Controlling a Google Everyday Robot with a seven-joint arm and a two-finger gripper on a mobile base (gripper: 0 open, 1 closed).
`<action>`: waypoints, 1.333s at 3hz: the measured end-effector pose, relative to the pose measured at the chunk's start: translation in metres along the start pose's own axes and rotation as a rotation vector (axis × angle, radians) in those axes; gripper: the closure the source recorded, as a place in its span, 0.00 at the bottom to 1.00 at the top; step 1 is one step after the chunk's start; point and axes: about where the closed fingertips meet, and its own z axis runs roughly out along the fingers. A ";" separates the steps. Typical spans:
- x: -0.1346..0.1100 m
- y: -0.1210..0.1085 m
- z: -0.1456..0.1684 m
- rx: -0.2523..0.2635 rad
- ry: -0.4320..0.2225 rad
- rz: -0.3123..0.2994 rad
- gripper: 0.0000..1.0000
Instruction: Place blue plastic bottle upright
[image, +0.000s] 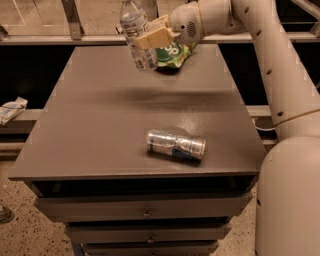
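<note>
The blue plastic bottle is a clear bottle with a white-and-blue label. It hangs nearly upright, slightly tilted, in the air above the far part of the grey table. Its cap end is at the top edge of the view. My gripper is shut on the bottle's middle, its beige fingers wrapped around the label. The white arm reaches in from the upper right.
A shiny silver-blue can lies on its side at the front middle of the table. A green snack pouch lies at the far edge behind the bottle. Drawers sit under the tabletop. A white rag lies at the left.
</note>
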 end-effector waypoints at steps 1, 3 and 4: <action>0.004 0.001 0.004 0.009 0.021 0.002 1.00; -0.025 -0.004 0.000 -0.004 0.174 0.040 1.00; -0.042 -0.013 -0.007 -0.005 0.173 0.057 1.00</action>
